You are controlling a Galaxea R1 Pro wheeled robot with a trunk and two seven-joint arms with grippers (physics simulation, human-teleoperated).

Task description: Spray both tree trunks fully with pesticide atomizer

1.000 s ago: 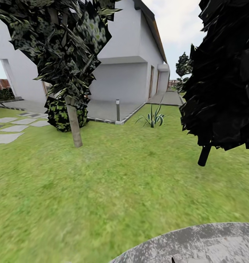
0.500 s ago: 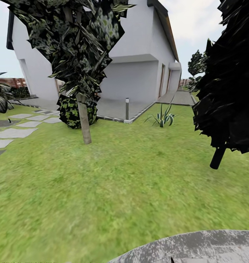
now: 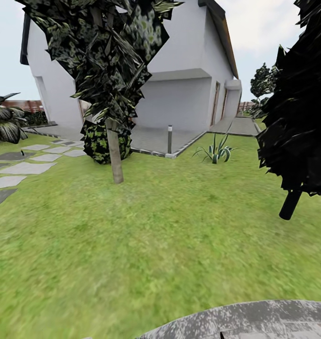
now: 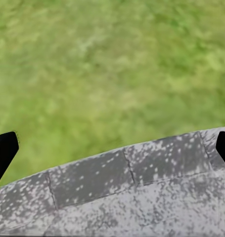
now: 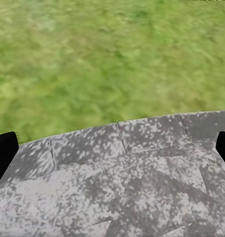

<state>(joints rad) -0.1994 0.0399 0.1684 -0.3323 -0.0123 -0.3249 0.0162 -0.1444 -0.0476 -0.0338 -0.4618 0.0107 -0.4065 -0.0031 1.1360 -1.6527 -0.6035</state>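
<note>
Tree trunk (image 3: 115, 157) is sliding rightward as we are turning left, still hunting the atomizer; both pincers' fingertips are sitting spread wide over the edge between grass (image 3: 132, 245) and grey paving.

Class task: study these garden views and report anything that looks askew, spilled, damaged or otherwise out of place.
Only one thing stands out: the pale tree trunk on the lawn tilts slightly, its top leaning left instead of rising straight. The white house, the paving slabs and the spiky plant look intact, and nothing appears spilled.
</note>
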